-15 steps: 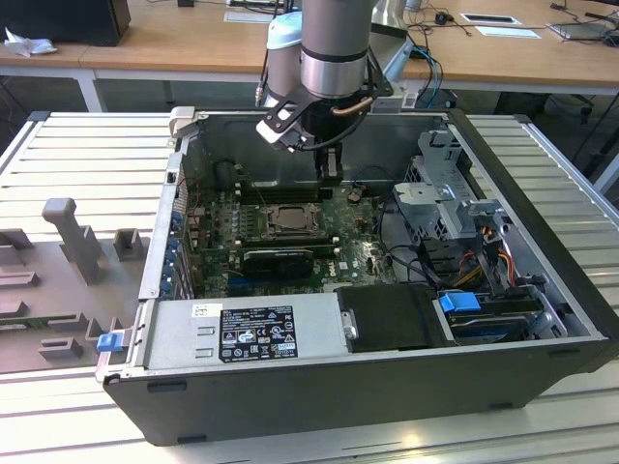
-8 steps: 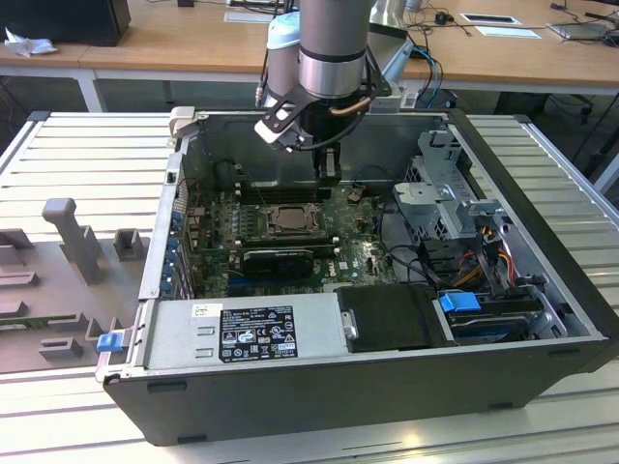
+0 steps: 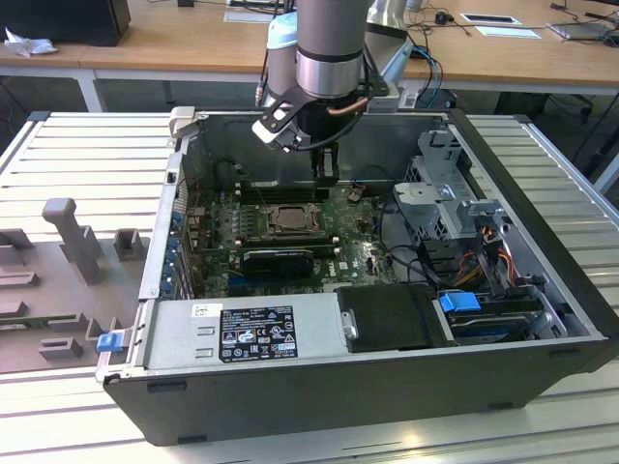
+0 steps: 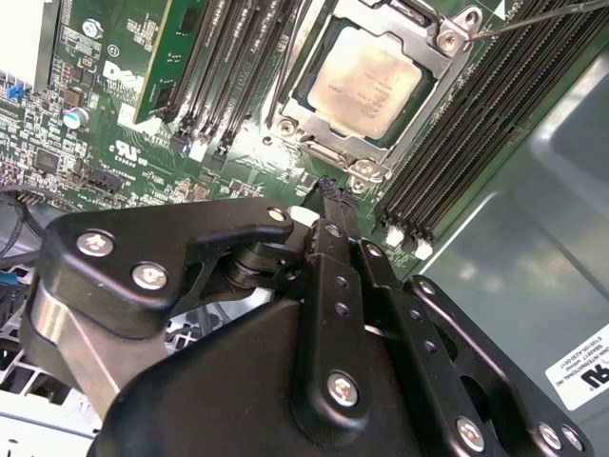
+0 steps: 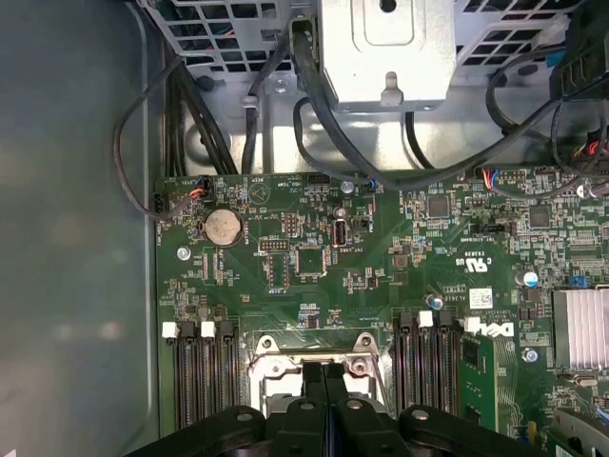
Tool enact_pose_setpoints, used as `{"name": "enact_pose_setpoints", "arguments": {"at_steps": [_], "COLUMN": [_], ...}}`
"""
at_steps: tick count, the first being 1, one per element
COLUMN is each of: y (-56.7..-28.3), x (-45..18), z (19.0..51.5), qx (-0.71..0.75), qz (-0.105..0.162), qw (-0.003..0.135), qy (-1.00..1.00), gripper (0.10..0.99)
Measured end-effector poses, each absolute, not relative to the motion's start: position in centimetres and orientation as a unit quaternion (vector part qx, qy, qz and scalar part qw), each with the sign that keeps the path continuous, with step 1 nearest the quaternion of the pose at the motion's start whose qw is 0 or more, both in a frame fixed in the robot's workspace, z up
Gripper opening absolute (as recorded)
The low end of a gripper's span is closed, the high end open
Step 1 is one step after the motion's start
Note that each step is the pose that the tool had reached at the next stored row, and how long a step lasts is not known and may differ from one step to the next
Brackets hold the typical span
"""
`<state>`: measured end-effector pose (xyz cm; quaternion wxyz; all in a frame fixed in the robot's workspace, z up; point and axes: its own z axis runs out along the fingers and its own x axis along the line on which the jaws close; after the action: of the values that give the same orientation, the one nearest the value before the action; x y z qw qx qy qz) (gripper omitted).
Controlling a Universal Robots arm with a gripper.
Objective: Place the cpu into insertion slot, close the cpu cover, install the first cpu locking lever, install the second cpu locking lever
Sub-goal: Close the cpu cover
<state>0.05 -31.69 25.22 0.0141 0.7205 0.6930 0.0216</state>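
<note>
The cpu [image 4: 373,78] lies flat in the insertion slot [image 3: 290,220], its pale metal top showing. The cpu cover [image 4: 328,133] lies down around it as a grey metal frame with screws at its corners. A thin locking lever [image 4: 538,16] runs out from one corner of the socket; I cannot tell whether it is latched. My gripper [image 3: 327,174] hangs inside the case just above the back edge of the socket, shut with nothing between its fingers. In both wrist views the two black fingers [image 5: 314,386] meet close over the socket frame [image 5: 276,354].
The open computer case [image 3: 542,184] lies on a slatted table. Memory slots [image 4: 476,133] flank the socket on both sides. A grey power supply [image 3: 261,333] fills the case's front. Drive cages and cables [image 3: 455,208] stand at the exterior view's right. Grey fixtures [image 3: 73,237] sit outside at the exterior view's left.
</note>
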Motion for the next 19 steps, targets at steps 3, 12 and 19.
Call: {"name": "enact_pose_setpoints", "arguments": {"at_steps": [3, 12, 19], "y": [-31.69, -31.69, -31.69], "x": [-0.11, -0.43, -0.94], "z": [25.22, 25.22, 25.22], "qx": [0.72, 0.72, 0.72], "qz": [0.022, 0.022, 0.022], "qw": [0.014, 0.014, 0.014], "qy": [0.693, 0.693, 0.693], "gripper": [0.106, 0.106, 0.106]}}
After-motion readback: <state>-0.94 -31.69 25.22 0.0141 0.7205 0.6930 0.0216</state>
